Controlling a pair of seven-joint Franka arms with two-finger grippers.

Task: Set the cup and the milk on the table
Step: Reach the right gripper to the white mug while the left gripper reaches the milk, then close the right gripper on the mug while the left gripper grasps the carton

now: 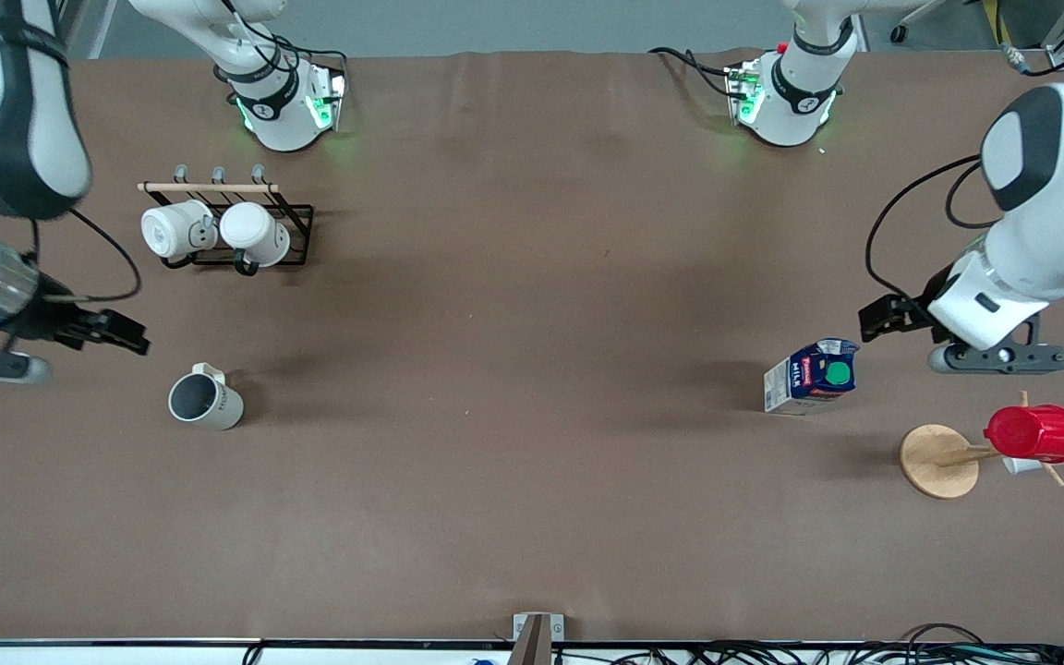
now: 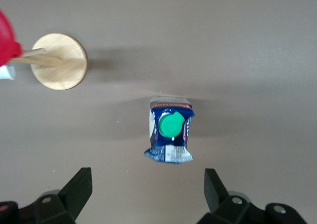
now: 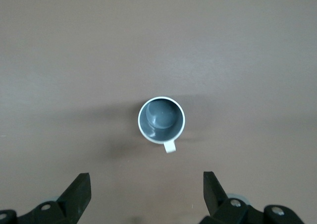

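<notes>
The off-white cup (image 1: 205, 399) with a grey interior stands upright on the brown table (image 1: 532, 369) toward the right arm's end; it also shows in the right wrist view (image 3: 161, 120), handle toward the camera. My right gripper (image 1: 118, 332) (image 3: 147, 194) is open and empty, up in the air beside the cup. The milk carton (image 1: 812, 376), blue and white with a green cap, stands on the table toward the left arm's end; it also shows in the left wrist view (image 2: 170, 131). My left gripper (image 1: 883, 319) (image 2: 147, 194) is open and empty, up beside the milk.
A black rack (image 1: 296, 235) with two white mugs (image 1: 218, 231) stands farther from the front camera than the cup. A wooden stand (image 1: 938, 460) (image 2: 59, 61) bearing a red cup (image 1: 1035, 432) stands near the milk, nearer the camera. Arm bases (image 1: 287, 106) (image 1: 786, 102) line the table's back edge.
</notes>
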